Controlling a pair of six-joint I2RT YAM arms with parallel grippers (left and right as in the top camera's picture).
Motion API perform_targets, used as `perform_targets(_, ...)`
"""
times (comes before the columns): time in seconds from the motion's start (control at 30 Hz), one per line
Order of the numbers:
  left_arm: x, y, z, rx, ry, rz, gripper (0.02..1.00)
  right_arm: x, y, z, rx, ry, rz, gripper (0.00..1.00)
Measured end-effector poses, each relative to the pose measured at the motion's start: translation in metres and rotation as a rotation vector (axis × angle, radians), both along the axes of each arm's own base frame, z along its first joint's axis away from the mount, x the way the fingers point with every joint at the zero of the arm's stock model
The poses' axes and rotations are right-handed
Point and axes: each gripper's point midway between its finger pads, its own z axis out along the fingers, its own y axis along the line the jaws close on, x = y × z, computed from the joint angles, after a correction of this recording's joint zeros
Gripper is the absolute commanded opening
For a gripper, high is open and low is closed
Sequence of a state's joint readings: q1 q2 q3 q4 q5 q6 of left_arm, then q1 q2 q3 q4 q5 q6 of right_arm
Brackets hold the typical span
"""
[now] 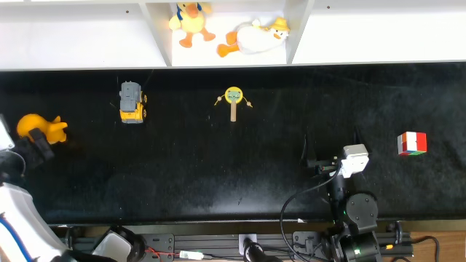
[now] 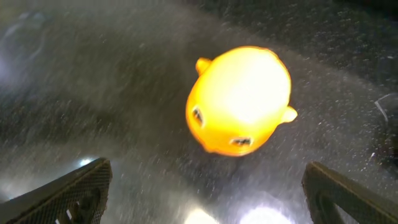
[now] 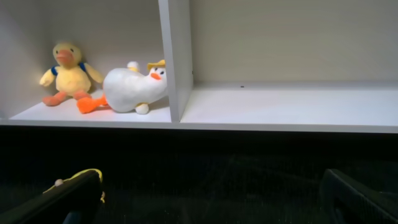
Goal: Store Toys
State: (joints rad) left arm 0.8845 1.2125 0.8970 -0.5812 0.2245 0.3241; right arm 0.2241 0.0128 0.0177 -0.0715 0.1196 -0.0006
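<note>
At the far left of the black table (image 1: 218,175) sits the orange toy (image 2: 239,99). The left gripper (image 2: 206,168) hangs just short of it, its fingers spread wide with nothing between them. Further along stand a grey-and-yellow toy truck (image 1: 132,102) and then a small yellow rattle on a stick (image 1: 233,102). Behind them, in the middle compartment of the white shelf (image 3: 175,62), a yellow plush duck (image 1: 191,20) sits upright with a white plush duck (image 1: 255,36) lying beside it. The right gripper (image 3: 211,180) is high over the table, facing the shelf - fingers apart and empty. A coloured cube (image 1: 411,143) rests well off to the right.
</note>
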Motion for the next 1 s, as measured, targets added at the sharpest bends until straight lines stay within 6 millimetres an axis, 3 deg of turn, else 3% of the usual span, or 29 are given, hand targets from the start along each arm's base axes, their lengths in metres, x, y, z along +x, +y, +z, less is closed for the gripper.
perform_targets(0.33, 0.018, 0.007, -0.024, -0.017, 0.013, -0.089, 1.0, 0.0, 0.0, 0.0, 0.0, 0.0, 0.0, 0.996)
perform_targets(0.53, 0.027, 0.013, -0.024, 0.0, -0.019, -0.106, 0.897, 0.0, 0.0, 0.0, 0.0, 0.0, 0.0, 0.993)
perform_targets(0.7, 0.034, 0.013, -0.03, -0.023, -0.032, -0.128, 0.871, 0.0, 0.0, 0.0, 0.0, 0.0, 0.0, 0.993)
perform_targets(0.83, 0.038, 0.011, -0.043, -0.065, -0.031, -0.145, 0.796, 0.0, 0.0, 0.0, 0.0, 0.0, 0.0, 0.996)
perform_targets(1.0, 0.042, 0.011, -0.045, -0.066, -0.042, -0.157, 0.619, 0.0, 0.0, 0.0, 0.0, 0.0, 0.0, 0.996)
